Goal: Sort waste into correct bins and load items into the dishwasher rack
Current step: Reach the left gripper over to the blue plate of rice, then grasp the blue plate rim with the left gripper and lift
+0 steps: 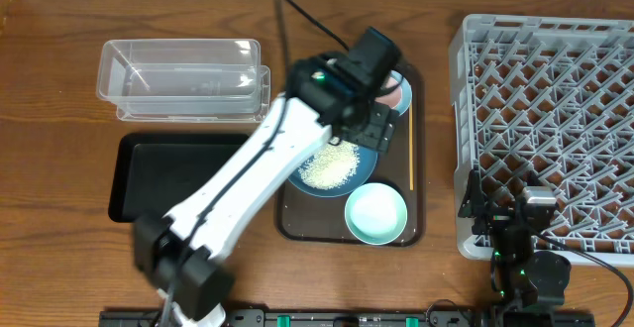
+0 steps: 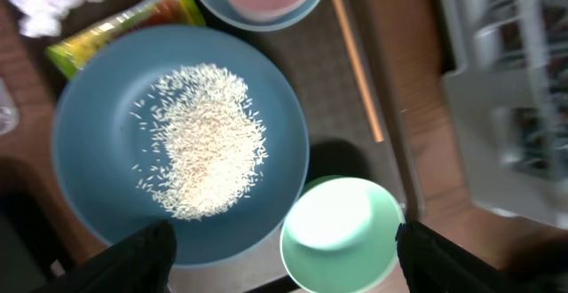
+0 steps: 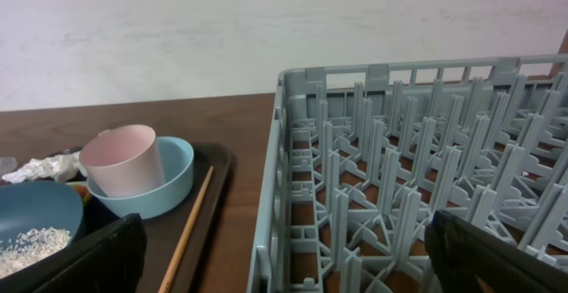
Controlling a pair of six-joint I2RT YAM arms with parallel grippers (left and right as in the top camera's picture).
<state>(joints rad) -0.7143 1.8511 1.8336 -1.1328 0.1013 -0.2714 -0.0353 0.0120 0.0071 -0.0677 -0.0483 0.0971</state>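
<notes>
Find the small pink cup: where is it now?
In the right wrist view the pink cup stands inside the light blue bowl at left, on the brown tray, left of the grey rack.

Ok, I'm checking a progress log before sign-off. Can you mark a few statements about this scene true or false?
1. The rice lies in the dark blue bowl. True.
2. The pink cup stands in the rack. False: it stands in the light blue bowl.
3. The mint bowl is empty. True.
4. The left hand grips the mint bowl. False: it is open, holding nothing.
</notes>
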